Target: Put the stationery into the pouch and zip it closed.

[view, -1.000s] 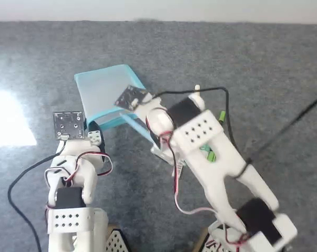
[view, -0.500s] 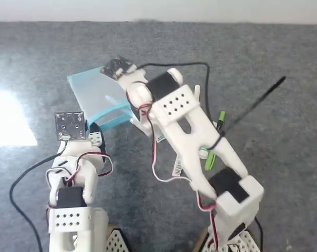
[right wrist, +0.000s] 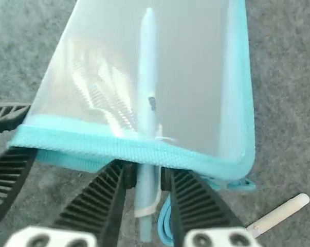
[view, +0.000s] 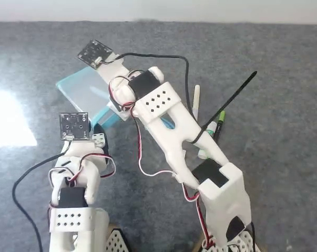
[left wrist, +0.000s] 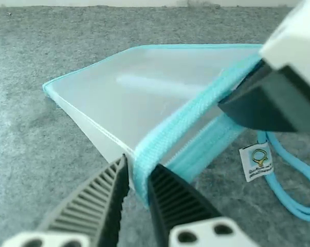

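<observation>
A translucent pouch (view: 77,92) with light-blue zipper trim lies at the far left of the grey mat, its mouth facing the arms. My left gripper (left wrist: 137,177) is shut on the zipper edge (left wrist: 196,116) at the corner of the pouch's mouth. In the right wrist view my right gripper (right wrist: 147,180) is shut on a pale blue pen (right wrist: 147,77). The pen's front part reaches through the mouth into the pouch. In the high view the right arm (view: 158,105) stretches over the mouth. A white pen (view: 196,102) and a green marker (view: 215,126) lie on the mat to the right.
A blue cord (left wrist: 293,164) with a small tag (left wrist: 257,162) trails from the pouch beside its mouth. A thin black strip (view: 234,100) sticks out from the right arm over the loose pens. Cables hang from both arms. Bare grey mat surrounds the pouch.
The right arm has swung left and farther out over the pouch, carrying the pen into its mouth. The pouch shifted a little to the left. The left arm stayed put.
</observation>
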You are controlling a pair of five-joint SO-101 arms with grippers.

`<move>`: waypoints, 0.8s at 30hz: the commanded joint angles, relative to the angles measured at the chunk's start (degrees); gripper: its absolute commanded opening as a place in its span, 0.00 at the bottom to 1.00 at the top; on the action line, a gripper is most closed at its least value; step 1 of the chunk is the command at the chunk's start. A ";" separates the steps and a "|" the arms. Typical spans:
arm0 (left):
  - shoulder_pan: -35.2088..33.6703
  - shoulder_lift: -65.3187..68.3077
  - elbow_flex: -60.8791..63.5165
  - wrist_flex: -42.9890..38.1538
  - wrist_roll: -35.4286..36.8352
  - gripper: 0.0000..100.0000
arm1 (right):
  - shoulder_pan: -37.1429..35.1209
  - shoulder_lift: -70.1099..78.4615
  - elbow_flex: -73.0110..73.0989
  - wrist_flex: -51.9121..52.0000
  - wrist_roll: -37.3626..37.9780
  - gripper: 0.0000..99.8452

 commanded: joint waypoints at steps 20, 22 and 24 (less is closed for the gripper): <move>1.93 -0.18 -0.40 -0.97 -0.26 0.01 | 3.74 -34.51 -3.69 21.41 0.62 0.25; 1.76 -0.18 -0.40 -1.05 -0.26 0.01 | 5.76 -38.73 0.53 21.93 0.53 0.25; 1.67 -0.18 -0.40 -1.05 -0.26 0.01 | 10.33 -42.77 8.18 21.41 0.35 0.25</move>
